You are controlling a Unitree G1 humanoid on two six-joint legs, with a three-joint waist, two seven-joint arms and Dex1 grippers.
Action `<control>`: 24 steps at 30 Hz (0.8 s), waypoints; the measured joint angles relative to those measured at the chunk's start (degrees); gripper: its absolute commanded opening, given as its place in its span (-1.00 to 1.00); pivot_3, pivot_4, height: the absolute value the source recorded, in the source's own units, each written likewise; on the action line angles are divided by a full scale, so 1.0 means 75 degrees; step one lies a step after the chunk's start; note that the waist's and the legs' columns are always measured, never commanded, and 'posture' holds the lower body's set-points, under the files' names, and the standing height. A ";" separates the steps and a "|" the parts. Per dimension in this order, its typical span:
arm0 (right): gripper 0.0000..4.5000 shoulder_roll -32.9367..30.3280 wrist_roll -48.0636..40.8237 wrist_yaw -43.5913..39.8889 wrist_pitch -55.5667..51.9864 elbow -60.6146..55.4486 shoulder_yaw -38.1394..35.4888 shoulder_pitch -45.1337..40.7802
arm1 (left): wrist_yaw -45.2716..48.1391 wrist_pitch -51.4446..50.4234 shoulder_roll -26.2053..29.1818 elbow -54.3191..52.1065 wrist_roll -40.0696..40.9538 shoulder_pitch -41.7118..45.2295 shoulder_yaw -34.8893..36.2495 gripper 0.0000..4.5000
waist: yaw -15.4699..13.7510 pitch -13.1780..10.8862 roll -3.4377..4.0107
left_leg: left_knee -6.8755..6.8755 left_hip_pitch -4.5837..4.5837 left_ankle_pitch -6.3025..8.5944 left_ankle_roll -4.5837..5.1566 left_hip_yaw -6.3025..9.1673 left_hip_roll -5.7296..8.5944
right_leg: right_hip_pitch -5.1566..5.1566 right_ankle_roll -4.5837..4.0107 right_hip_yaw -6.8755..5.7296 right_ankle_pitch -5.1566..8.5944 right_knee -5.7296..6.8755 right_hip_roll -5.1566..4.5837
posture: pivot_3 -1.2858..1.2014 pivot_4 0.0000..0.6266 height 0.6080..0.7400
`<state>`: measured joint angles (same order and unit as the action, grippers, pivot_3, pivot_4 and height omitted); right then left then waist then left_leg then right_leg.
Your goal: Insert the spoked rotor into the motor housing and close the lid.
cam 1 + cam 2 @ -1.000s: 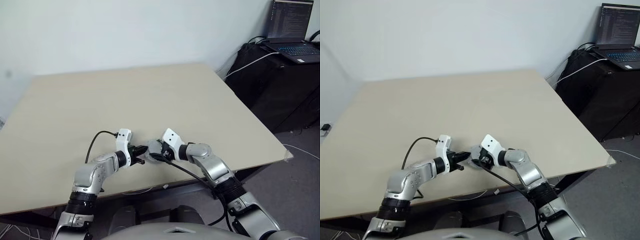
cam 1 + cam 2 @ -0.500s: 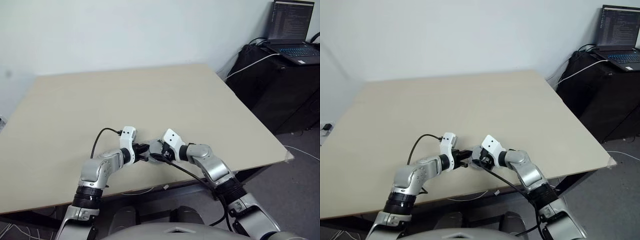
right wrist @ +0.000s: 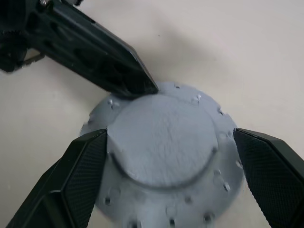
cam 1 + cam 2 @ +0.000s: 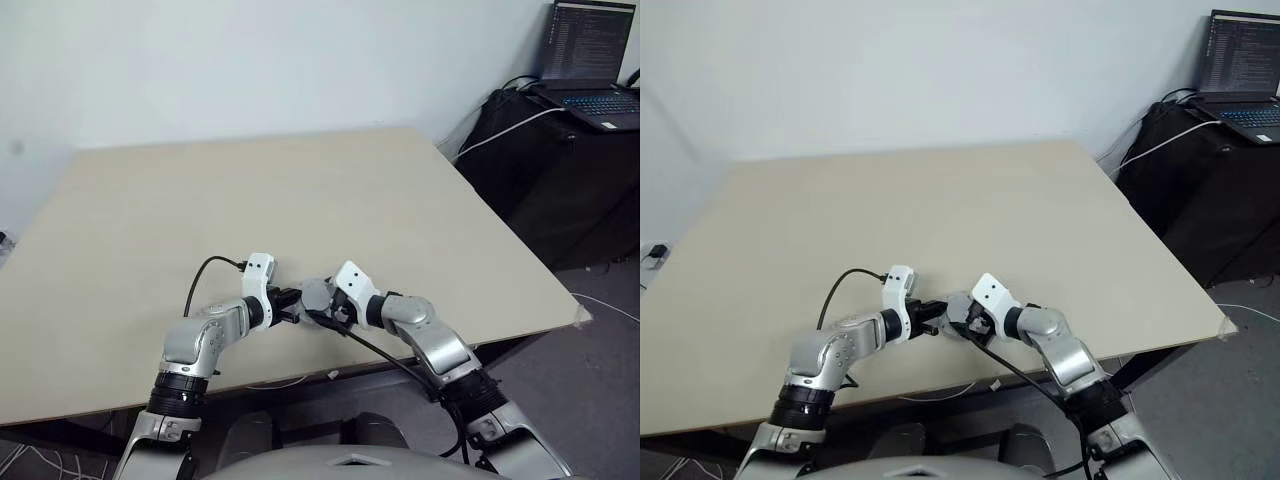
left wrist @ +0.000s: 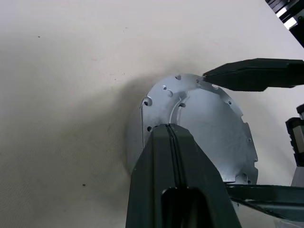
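Lid [image 3: 164, 156] lies flat on the table [image 4: 300, 190], right between the right gripper [image 3: 164, 171] fingers, which are spread wide, one each side of the disc, apparently clear of its rim. Left gripper [image 5: 173, 137] is clenched shut on nothing, tip pressing the lid's flange edge. Both arms equally near. Lid: silver-grey round disc, raised smooth centre, small holes round the flange. Housing likely underneath, hard to tell.

lid [image 5: 204, 128] part hidden by left hand [image 5: 172, 130]; laptop [image 4: 590, 70] cropped
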<state>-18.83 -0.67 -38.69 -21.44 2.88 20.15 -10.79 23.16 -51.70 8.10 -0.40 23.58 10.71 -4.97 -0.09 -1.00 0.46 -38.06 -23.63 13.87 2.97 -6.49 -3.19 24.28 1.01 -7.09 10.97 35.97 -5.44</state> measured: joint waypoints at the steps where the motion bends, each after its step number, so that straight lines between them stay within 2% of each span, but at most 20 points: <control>1: 0.98 -0.0138 -0.0033 -0.0008 -0.0057 -0.0296 -0.0086 0.0217 | 0.0016 0.0001 -0.0007 0.0000 0.0000 -0.0002 -0.0011 -1.00 | -0.0024 -0.0001 -0.0001 | 0.0000 -0.0003 0.0001 0.0002 0.0002 0.0003 | 0.0000 0.0001 -0.0001 0.0000 -0.0004 -0.0003 | 0.03 -1.00 1.00; 6: 0.98 -0.0141 -0.0683 0.0078 -0.0574 -0.1247 -0.0732 0.1171 | 0.0081 0.0027 -0.0002 0.0003 -0.0008 -0.0011 -0.0008 -1.00 | -0.0059 -0.0009 -0.0011 | 0.0003 -0.0006 0.0004 0.0006 0.0006 0.0004 | 0.0005 0.0002 -0.0002 0.0001 -0.0006 -0.0004 | 0.03 -1.00 1.00; 13: 0.98 0.0866 -0.1732 0.1045 -0.1869 -0.1948 -0.1670 0.1981 | 0.0112 0.0101 -0.0010 0.0017 -0.0031 -0.0024 -0.0051 -1.00 | -0.0099 -0.0014 -0.0011 | 0.0006 -0.0009 0.0004 0.0005 0.0020 0.0007 | 0.0007 0.0002 -0.0006 0.0001 -0.0006 -0.0007 | 0.03 -1.00 1.00; 18: 0.98 0.1914 -0.2255 0.2217 -0.3275 -0.1936 -0.2365 0.1786 | 0.0199 0.0129 0.0000 0.0055 -0.0112 0.0012 -0.0080 -1.00 | -0.0107 -0.0016 -0.0006 | 0.0009 -0.0013 0.0005 0.0005 0.0024 0.0009 | 0.0010 0.0002 -0.0007 0.0001 -0.0006 -0.0010 | 0.03 -1.00 1.00; 24: 0.98 0.2500 -0.2949 0.2762 -0.4332 -0.1901 -0.3025 0.1327 | 0.0259 0.0135 -0.0004 0.0094 -0.0153 0.0055 -0.0087 -1.00 | -0.0111 -0.0018 -0.0001 | 0.0013 -0.0021 0.0006 0.0007 0.0026 0.0016 | 0.0015 0.0002 -0.0007 0.0001 -0.0012 -0.0013 | 0.03 -1.00 1.00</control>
<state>-0.08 -22.79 -17.98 -53.92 -11.38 -2.54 -0.84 25.10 -50.68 8.07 0.31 22.43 11.12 -5.62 -0.92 -1.13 0.45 -37.96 -23.79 13.92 3.02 -6.30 -3.07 24.39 1.02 -7.14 10.98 35.88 -5.54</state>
